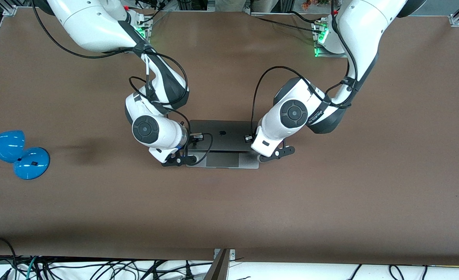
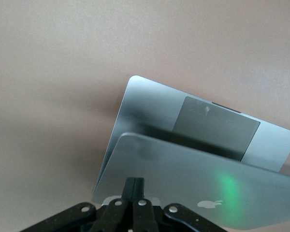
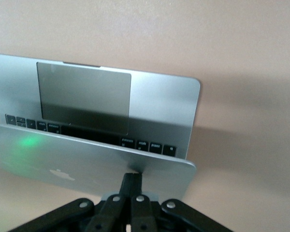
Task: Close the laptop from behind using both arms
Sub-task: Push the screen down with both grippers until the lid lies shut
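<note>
Currently the laptop (image 1: 224,144) sits near the middle of the surface (image 1: 330,202), partly closed. Its lid (image 1: 223,135), logo side up, leans forward over the keyboard, and only the trackpad (image 1: 222,160) and the palm rest show past the lid's edge in the front view. Both wrist views confirm a gap between lid and base: the right wrist view shows a row of keys (image 3: 145,143) under the lid edge, and the left wrist view shows the trackpad in that opening.

The left claw (image 2: 135,186) rests on the outer face of the lid near the corner toward the left arm's end of the surface. Its fingers are pressed together and pinch nothing; the joined tips act as a pusher against the metal. The right claw (image 3: 131,181) is placed likewise on the lid near the corner toward the right arm's end, fingers pressed together, pinching nothing. From each claw the lid slopes away and downward to the base, with the trackpad lying just past the lid's free edge.

Task status, as a judgement: the closing stroke is well under way, with the lid well past upright. Remaining: bring the lid down evenly at both corners until it meets the palm rest, then lift both claws off.

A blue lamp (image 1: 15,153) lies well apart from both claws, at the right arm's end of the surface, and plays no part.
</note>
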`<state>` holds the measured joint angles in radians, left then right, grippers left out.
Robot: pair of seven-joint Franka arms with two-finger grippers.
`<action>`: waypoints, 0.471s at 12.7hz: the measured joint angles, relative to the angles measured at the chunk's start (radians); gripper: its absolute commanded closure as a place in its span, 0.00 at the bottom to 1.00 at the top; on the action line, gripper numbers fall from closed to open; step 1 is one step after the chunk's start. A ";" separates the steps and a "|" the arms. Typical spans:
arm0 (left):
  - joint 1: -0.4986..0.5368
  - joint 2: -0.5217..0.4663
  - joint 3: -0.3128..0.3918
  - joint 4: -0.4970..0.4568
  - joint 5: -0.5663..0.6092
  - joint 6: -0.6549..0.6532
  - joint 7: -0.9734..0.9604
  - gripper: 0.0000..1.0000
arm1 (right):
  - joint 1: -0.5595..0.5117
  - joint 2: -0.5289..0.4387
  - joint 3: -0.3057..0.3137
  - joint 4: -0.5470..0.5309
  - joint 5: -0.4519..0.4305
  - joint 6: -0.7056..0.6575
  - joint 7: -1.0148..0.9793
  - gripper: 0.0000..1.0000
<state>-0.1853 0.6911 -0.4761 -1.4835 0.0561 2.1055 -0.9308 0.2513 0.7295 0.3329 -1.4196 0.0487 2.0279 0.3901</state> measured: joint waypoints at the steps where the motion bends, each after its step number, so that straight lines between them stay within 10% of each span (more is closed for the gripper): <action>1: 0.000 0.006 0.003 0.000 0.000 0.014 0.000 1.00 | 0.000 0.010 -0.003 0.000 -0.003 0.018 -0.007 1.00; 6: -0.011 0.044 0.034 0.001 0.001 0.074 0.000 1.00 | -0.001 0.066 -0.010 0.000 -0.063 0.086 -0.032 1.00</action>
<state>-0.1966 0.7352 -0.4425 -1.4821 0.0567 2.1792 -0.9311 0.2507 0.7950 0.3226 -1.4196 -0.0146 2.1134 0.3576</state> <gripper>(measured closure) 0.991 0.991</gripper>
